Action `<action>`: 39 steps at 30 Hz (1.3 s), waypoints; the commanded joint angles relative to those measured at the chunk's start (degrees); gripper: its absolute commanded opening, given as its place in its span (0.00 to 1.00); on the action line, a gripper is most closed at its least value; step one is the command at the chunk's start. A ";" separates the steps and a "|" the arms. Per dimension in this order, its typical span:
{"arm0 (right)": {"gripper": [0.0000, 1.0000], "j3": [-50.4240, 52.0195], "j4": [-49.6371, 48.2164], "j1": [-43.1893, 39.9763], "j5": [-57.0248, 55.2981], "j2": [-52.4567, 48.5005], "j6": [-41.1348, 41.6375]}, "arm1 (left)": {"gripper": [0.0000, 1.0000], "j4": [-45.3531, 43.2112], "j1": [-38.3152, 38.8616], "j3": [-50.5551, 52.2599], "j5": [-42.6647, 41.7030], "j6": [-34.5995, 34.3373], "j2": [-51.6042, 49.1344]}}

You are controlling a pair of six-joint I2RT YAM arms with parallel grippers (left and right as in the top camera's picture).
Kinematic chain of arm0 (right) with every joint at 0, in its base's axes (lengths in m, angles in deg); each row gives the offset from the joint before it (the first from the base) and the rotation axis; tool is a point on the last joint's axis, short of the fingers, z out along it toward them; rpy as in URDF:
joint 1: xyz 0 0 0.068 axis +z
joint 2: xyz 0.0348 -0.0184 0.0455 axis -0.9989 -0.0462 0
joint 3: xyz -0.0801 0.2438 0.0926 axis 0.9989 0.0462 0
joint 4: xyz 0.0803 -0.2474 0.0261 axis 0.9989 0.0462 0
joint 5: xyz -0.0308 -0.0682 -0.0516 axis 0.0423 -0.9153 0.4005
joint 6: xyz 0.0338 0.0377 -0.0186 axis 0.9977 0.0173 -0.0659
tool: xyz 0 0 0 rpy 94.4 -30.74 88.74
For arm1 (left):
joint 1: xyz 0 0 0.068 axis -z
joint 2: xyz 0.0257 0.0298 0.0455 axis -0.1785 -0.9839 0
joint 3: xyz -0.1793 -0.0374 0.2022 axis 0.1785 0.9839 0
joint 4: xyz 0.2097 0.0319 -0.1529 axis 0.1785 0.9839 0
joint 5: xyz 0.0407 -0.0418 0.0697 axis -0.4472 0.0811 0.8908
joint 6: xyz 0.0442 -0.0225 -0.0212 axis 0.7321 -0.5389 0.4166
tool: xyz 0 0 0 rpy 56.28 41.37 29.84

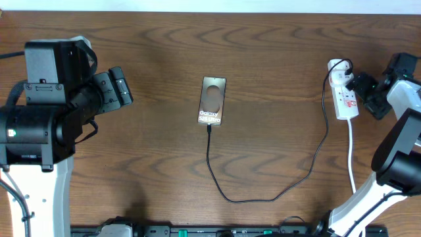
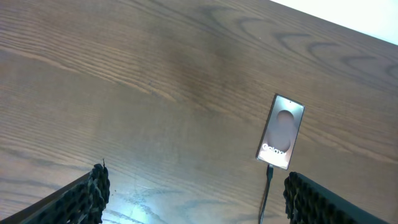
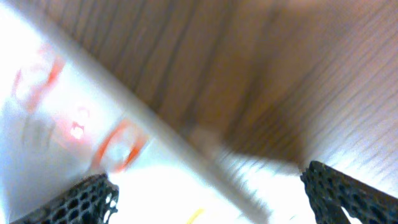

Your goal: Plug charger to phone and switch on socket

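Observation:
The phone [image 1: 212, 101] lies flat mid-table, its "Galaxy S25 Ultra" text showing. It also shows in the left wrist view [image 2: 281, 132]. The charger cable [image 1: 263, 197] runs from the phone's near end in a loop to a white plug in the socket [image 1: 345, 99], a white power strip at the right. The connector tip [image 2: 270, 171] sits at the phone's bottom edge. My left gripper [image 2: 196, 199] is open and empty, well left of the phone. My right gripper [image 1: 360, 92] is open, at the right edge of the socket, whose white body and red markings [image 3: 93, 130] fill the blurred right wrist view.
The socket's white cord [image 1: 350, 151] runs toward the table's front edge beside the right arm. Bare wooden tabletop lies between the left arm and the phone.

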 commanded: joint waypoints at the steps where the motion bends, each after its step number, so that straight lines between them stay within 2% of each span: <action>1: 0.99 2.69 4.24 4.72 9.66 3.04 -2.75 | 0.89 0.17 -0.24 -0.04 0.72 -0.50 -0.07; 13: 0.99 2.71 16.04 4.72 0.52 27.45 -2.75 | 0.89 0.17 -0.24 -0.02 0.72 -0.50 -0.07; 17: 0.99 2.71 19.61 4.70 -2.78 33.59 -2.78 | 0.89 0.17 -0.24 -0.04 0.72 -0.50 -0.07; 27: 0.99 3.67 28.37 4.68 -3.15 45.05 -2.82 | 0.89 0.17 -0.24 -0.04 0.74 -0.50 -0.07; 39: 0.99 18.93 26.16 4.68 -3.15 73.07 -2.80 | 0.89 0.17 -0.24 -0.04 0.72 -0.50 -0.07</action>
